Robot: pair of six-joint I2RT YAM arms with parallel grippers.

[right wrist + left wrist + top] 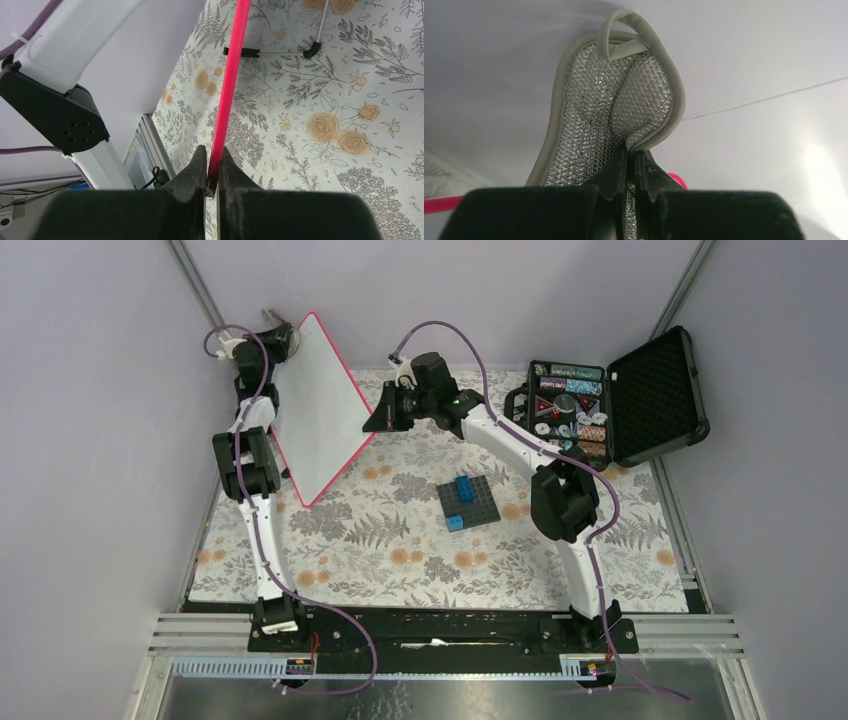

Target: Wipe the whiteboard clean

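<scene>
Table [330,540]: covered by a cloth printed with grey ferns and orange flowers.

Dark baseplate [484,506]: lies flat near the table's middle, slightly toward the right edge. A blue brick stack [466,488] stands on it; a second blue brick [455,523] sits at its near-left corner.

Black case [655,395]: far right corner, open, with the foam-lined lid tipped back toward the right edge. Its tray holds rows of chips [575,425] in mixed colours.

Thin white rod [280,51] with black ends: lies flat on the cloth.

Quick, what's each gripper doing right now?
Left gripper: shut on a mesh pad.
Right gripper: shut on the whiteboard edge.
</scene>
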